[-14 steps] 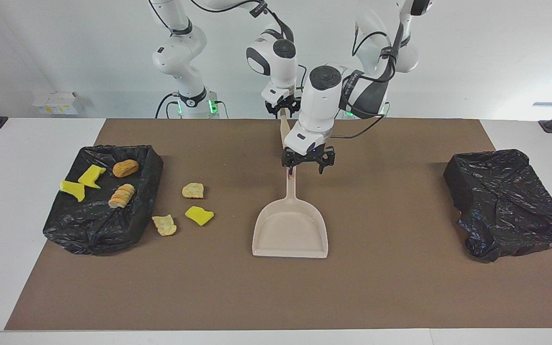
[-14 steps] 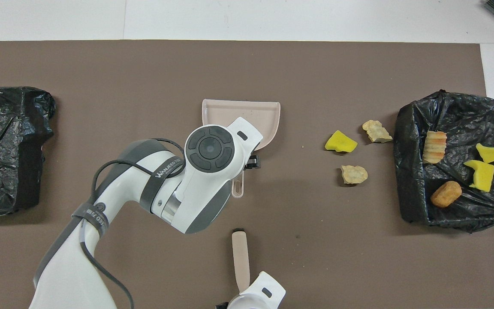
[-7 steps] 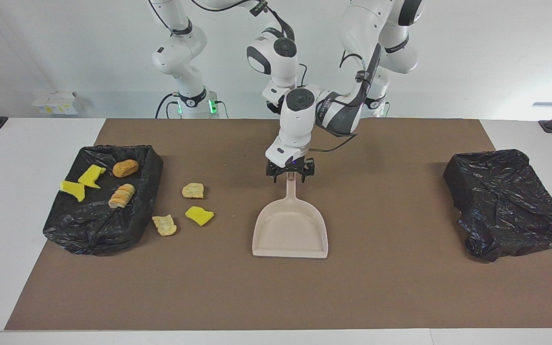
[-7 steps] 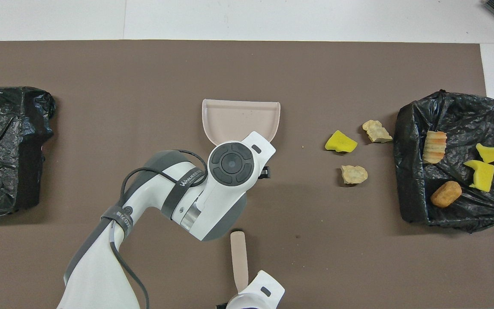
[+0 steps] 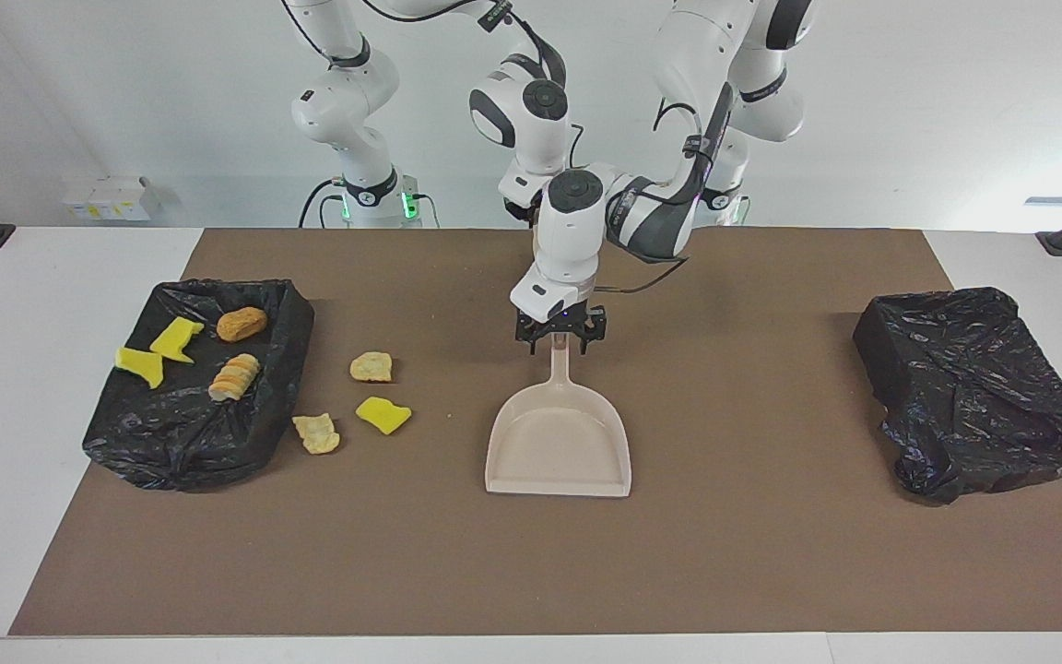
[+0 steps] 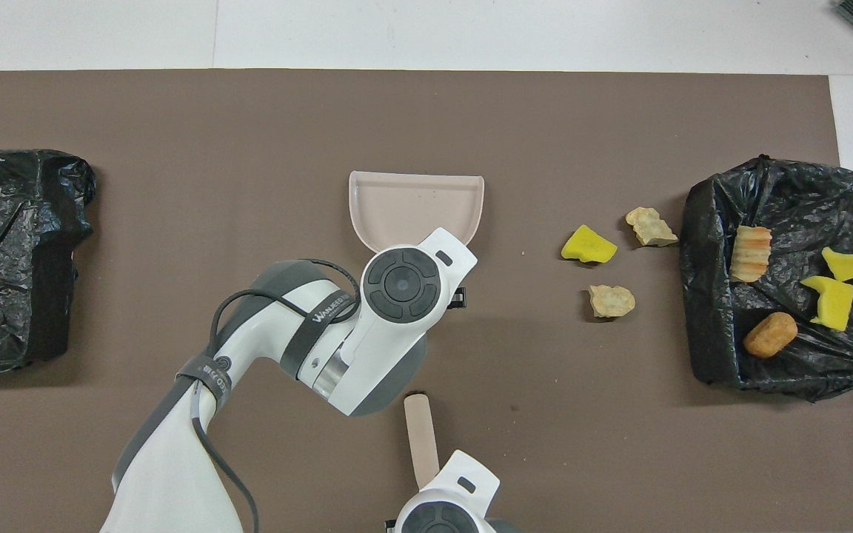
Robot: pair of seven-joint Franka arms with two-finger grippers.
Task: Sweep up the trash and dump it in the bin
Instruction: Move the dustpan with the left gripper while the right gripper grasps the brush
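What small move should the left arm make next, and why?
Probably finish closing the left gripper on the dustpan handle, then lift. It straddles the handle, the pan lies flat, and three scraps wait on the mat.

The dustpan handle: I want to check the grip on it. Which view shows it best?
The facing view: the dustpan handle runs from the pan up into the left gripper. In the overhead view the left arm's wrist hides the handle; only the pan shows.

Counted: seven scraps (image 5: 381, 415), three yellow, four tan; two black bins (image 5: 194, 433); one dustpan (image 5: 559, 443); one brush (image 6: 420, 440).
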